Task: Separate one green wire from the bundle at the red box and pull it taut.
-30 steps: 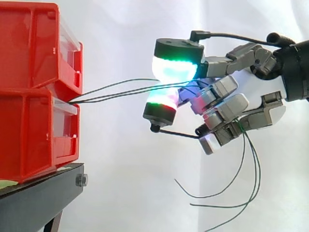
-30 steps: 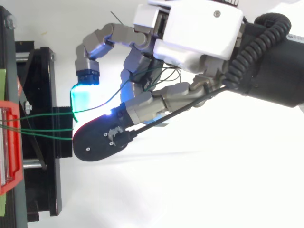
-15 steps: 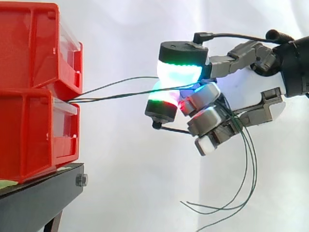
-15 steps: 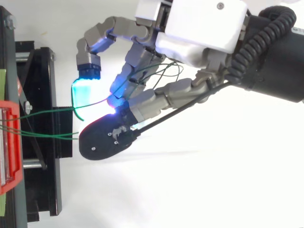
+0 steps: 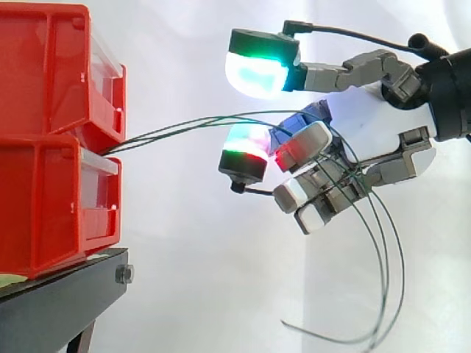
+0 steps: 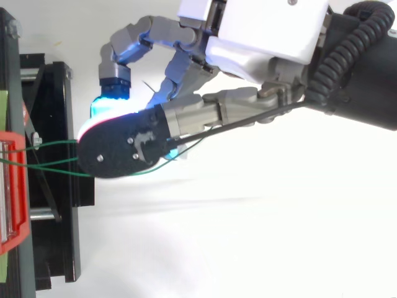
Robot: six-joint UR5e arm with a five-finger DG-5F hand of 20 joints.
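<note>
My hand [image 5: 362, 123] curls its jointed grey fingers [image 5: 305, 143] round the thin green wires [image 5: 184, 127], with one broad glowing pad [image 5: 257, 68] raised clear above them. The strands leave the glossy red box [image 5: 44, 198] in shallow arcs, then dangle in loose loops below my palm.

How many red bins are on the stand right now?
2, stacked: the upper red bin sits on the lower red bin, which rests on the black stand. More may be hidden past the side view's left edge.
</note>
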